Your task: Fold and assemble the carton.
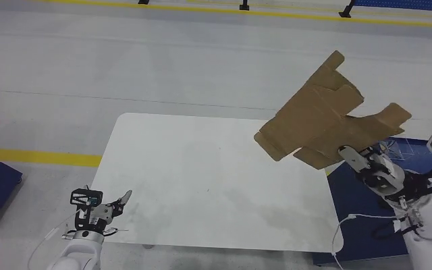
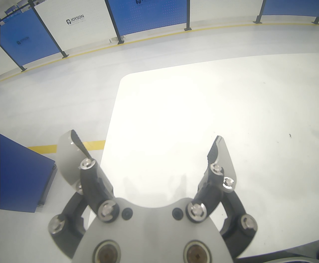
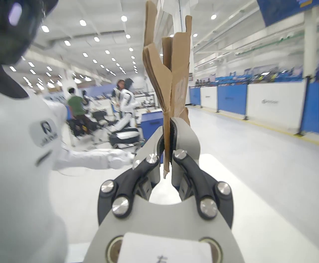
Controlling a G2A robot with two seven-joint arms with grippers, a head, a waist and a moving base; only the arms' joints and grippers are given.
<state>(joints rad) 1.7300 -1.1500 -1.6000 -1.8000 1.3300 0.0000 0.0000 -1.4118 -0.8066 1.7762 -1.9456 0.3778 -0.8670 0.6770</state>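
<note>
A flat brown carton (image 1: pixel 324 118) with several flaps hangs in the air above the table's far right corner. My right gripper (image 1: pixel 351 154) is shut on its near edge from the right side. In the right wrist view the carton (image 3: pixel 172 82) stands edge-on between the two fingers, which pinch it at the right gripper (image 3: pixel 168 139). My left gripper (image 1: pixel 120 202) sits low at the near left corner of the white table (image 1: pixel 202 182). In the left wrist view the left gripper (image 2: pixel 147 144) is open, with nothing between its fingers.
Blue low units stand beside the table, one at the right (image 1: pixel 364 202) and one at the left (image 2: pixel 22 174). A yellow floor line (image 1: pixel 47 157) runs off to the left. Blue and white barrier panels (image 2: pixel 99 22) line the far side of the floor.
</note>
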